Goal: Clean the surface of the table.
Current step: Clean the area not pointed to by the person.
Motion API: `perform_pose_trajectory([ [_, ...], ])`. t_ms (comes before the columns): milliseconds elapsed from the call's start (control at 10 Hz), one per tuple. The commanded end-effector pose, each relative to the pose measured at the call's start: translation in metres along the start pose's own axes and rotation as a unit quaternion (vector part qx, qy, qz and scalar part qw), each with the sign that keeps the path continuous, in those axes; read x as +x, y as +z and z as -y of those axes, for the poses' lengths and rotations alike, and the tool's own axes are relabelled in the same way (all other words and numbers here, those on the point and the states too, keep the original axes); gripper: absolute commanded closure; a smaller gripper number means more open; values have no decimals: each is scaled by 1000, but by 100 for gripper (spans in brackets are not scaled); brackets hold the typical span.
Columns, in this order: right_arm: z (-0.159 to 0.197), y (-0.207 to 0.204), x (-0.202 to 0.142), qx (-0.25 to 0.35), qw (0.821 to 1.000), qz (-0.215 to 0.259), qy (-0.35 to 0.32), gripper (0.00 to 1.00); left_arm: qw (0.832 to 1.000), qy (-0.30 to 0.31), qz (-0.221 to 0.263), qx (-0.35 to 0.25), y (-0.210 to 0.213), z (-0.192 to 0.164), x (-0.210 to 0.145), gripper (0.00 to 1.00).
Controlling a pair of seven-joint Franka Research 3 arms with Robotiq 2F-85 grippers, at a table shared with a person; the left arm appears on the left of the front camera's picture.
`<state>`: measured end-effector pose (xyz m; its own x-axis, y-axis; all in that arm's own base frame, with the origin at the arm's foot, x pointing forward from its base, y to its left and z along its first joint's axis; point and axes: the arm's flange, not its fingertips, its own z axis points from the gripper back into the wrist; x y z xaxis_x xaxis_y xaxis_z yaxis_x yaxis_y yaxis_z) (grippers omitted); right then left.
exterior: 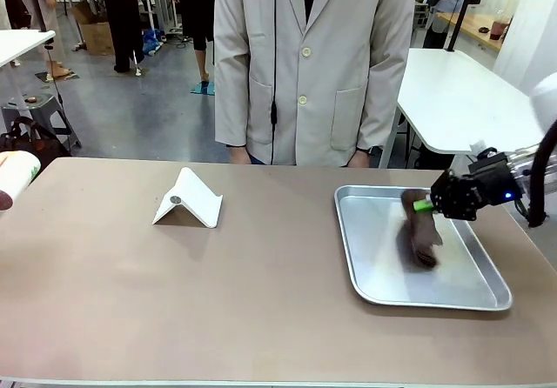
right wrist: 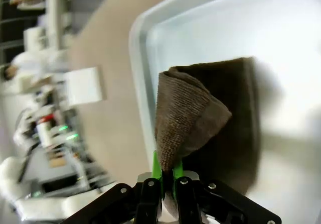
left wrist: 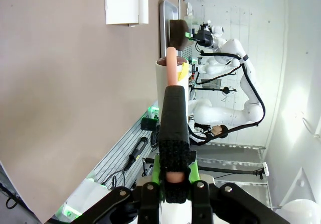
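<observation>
- I find no readable text, label, brand or number on my worktop (exterior: 261, 310), the metal tray (exterior: 383, 270) or the white folded stand (exterior: 193, 202).

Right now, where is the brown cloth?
On the robot's right in the front view: the brown cloth is pinched by the right pincer over the silver tray, its lower end apparently resting on the tray floor.

Bright, even room light, pale glare on the tray (exterior: 374, 249), right wrist view blurred, backgrounds soft.
</observation>
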<state>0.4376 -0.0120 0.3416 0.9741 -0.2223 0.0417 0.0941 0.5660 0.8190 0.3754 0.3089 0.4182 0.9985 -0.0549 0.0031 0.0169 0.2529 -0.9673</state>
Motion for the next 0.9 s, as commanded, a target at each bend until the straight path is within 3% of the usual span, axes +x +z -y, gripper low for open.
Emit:
perform_pose_trajectory([
  [0,6,13,-11,144,989,-29,-11,91,1000,3,7,-6,1,4,0,78],
  [200,4,29,-14,218,974,-52,-40,91,1000,3,7,-6,1,4,0,78],
  [500,1,71,-35,332,936,-112,-43,91,1000,3,7,-6,1,4,0,78],
  [800,10,118,-72,340,935,-82,-51,91,1000,3,7,-6,1,4,0,78],
])
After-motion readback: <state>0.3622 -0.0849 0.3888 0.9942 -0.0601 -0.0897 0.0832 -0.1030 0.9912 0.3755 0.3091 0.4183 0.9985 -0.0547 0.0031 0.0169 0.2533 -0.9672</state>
